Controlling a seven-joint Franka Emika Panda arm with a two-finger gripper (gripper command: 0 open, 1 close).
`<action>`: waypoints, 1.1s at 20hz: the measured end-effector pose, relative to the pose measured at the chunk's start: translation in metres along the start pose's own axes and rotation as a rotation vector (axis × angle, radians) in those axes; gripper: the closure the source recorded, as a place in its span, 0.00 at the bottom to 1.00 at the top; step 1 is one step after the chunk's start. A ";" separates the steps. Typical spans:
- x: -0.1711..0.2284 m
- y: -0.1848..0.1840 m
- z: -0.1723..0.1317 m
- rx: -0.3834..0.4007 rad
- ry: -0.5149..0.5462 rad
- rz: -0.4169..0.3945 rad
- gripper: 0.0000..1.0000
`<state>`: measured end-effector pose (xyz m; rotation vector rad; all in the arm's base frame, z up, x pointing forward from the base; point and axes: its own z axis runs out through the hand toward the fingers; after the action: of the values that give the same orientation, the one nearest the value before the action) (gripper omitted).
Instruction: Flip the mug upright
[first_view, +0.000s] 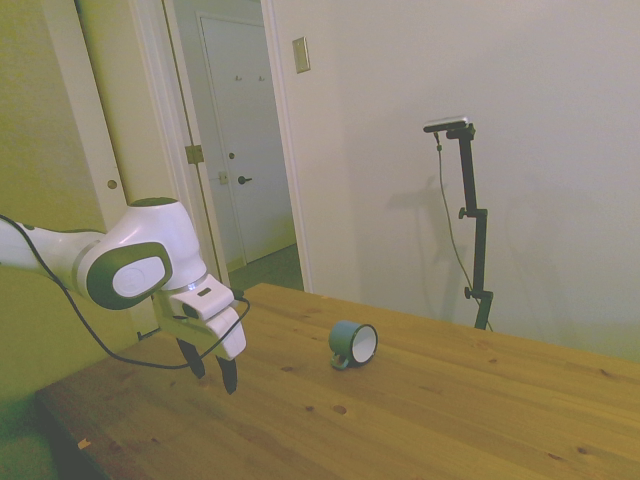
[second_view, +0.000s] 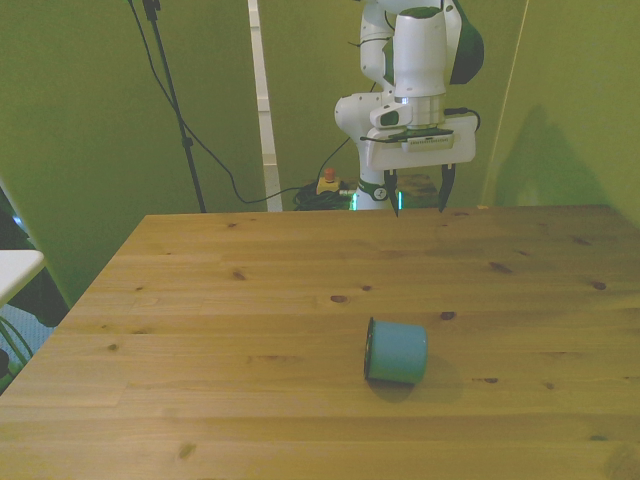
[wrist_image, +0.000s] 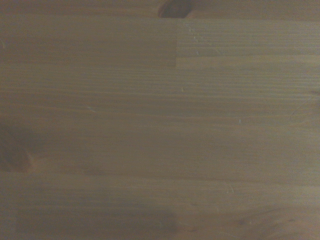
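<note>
one mug (second_view: 397, 352) lies on its side on the worktop (second_view: 250, 300), closest to the front camera, its white inside (first_view: 364, 343) showing in the side view. one end effector (second_view: 421, 193) hangs above the far edge, well apart from the mug, fingers spread with a clear gap, holding and touching nothing. the wrist view shows only bare wood.
</note>
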<state>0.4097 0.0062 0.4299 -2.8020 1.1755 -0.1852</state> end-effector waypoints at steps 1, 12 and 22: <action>0.000 0.000 0.000 -0.001 0.000 0.002 0.00; 0.122 -0.001 -0.055 0.082 0.087 0.151 0.00; 0.242 -0.068 -0.032 0.082 0.059 0.183 0.00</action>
<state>0.6214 -0.1210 0.4886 -2.6176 1.3945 -0.2963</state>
